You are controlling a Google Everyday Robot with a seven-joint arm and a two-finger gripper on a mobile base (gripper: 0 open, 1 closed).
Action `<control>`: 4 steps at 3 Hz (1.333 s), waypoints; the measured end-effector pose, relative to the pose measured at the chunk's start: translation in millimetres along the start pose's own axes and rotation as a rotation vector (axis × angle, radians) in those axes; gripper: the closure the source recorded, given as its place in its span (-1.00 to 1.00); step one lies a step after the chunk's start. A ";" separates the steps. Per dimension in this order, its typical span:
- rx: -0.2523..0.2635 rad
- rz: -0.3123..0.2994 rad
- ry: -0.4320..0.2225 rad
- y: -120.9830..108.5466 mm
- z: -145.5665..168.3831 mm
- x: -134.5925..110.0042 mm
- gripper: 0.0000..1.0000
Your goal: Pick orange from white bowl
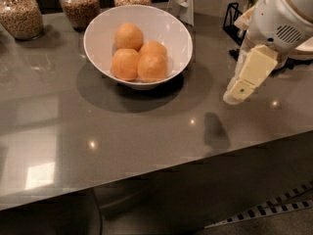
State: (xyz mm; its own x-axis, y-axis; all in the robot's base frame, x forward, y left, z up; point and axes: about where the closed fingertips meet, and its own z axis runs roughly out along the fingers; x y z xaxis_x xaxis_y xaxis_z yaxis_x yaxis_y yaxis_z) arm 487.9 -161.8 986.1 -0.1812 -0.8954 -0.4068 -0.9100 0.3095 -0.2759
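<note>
Clearly, in the camera view, the white bowl (100,31) sits on the grey counter (122,146) toward its back, left of centre. Four oranges (152,67) lie inside it, bunched together and touching. The gripper (237,92) hangs at the right, above the counter and well apart from the bowl, pointing down and to the left with nothing visibly in it; it is fully open. Three glass jars (79,6) stand along the back edge behind the bowl.
</note>
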 end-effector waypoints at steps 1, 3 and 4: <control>0.040 0.047 -0.060 -22.7 18.7 -35.6 -1.00; 0.062 0.180 -0.065 -45.0 44.4 -67.2 -1.00; 0.062 0.180 -0.065 -45.0 44.5 -67.2 -1.00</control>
State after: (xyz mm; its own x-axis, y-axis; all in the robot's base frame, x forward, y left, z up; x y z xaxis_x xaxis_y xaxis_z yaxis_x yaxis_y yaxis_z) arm 557.6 -101.3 987.1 -0.3126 -0.8016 -0.5096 -0.8400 0.4838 -0.2457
